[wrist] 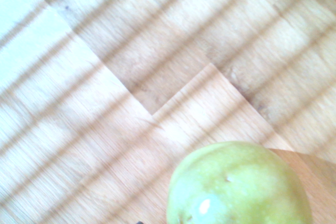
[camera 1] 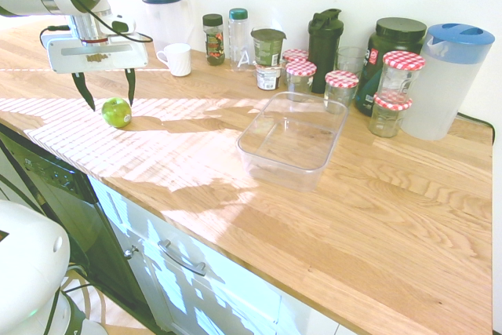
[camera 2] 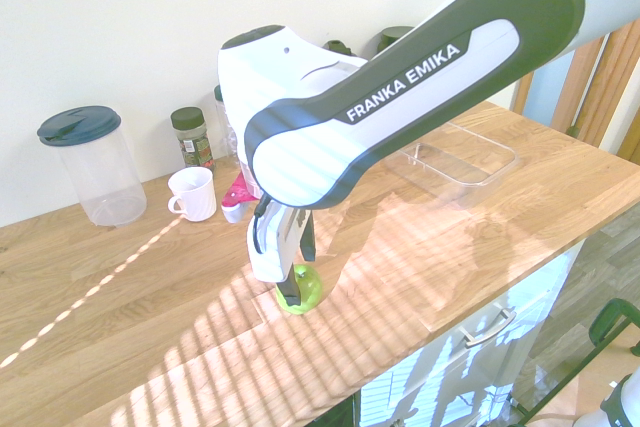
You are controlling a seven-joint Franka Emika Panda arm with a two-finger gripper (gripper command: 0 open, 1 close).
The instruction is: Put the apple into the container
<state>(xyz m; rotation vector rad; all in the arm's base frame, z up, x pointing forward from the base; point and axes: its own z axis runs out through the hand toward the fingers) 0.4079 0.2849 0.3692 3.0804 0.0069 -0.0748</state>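
Observation:
The small glossy green apple (camera 1: pixel 116 112) lies on the wooden counter near its left end; it also shows as the apple (camera 2: pixel 303 292) under the arm and as the apple (wrist: pixel 239 187) close up in the wrist view. My gripper (camera 1: pixel 110 103) hangs open right above it, with one dark finger on each side of the apple's top and not closed on it. The container (camera 1: pixel 259 164), a clear shallow rectangular tub, stands empty on the counter well to the right of the apple, and the same container (camera 2: pixel 455 152) appears behind the arm.
Along the back wall stand a white mug (camera 1: pixel 177 59), spice bottles, a dark shaker bottle (camera 1: pixel 325 39), several red-checked-lid jars (camera 1: pixel 342 84), a blue-lidded pitcher (camera 1: pixel 449 80) and a clear canister (camera 1: pixel 163 13). The counter's front edge runs a few apple-widths in front of the apple.

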